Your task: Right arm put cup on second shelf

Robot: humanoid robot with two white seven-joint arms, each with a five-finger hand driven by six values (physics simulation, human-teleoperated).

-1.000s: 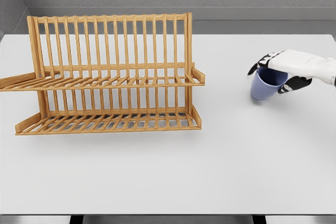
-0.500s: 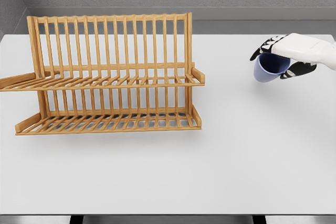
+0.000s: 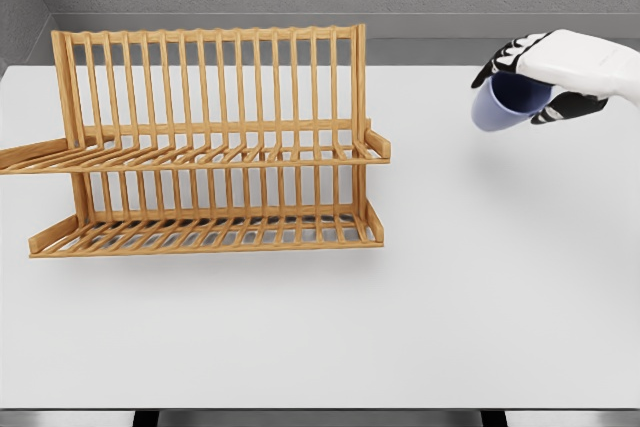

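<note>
A pale blue cup (image 3: pixel 503 102) hangs in the air at the right of the head view, tilted with its mouth facing up and right. My right hand (image 3: pixel 545 79) grips it from above, fingers curled over the rim. The wooden two-tier rack (image 3: pixel 205 142) stands on the left half of the table, well to the left of the cup. Its upper shelf (image 3: pixel 200 157) and lower shelf (image 3: pixel 205 232) both carry nothing. My left arm does not show.
The white table (image 3: pixel 400 327) spreads under everything, with its front edge near the bottom of the view. A grey wall runs along the back.
My right hand has lifted the cup off the table, carrying it upward and slightly left.
</note>
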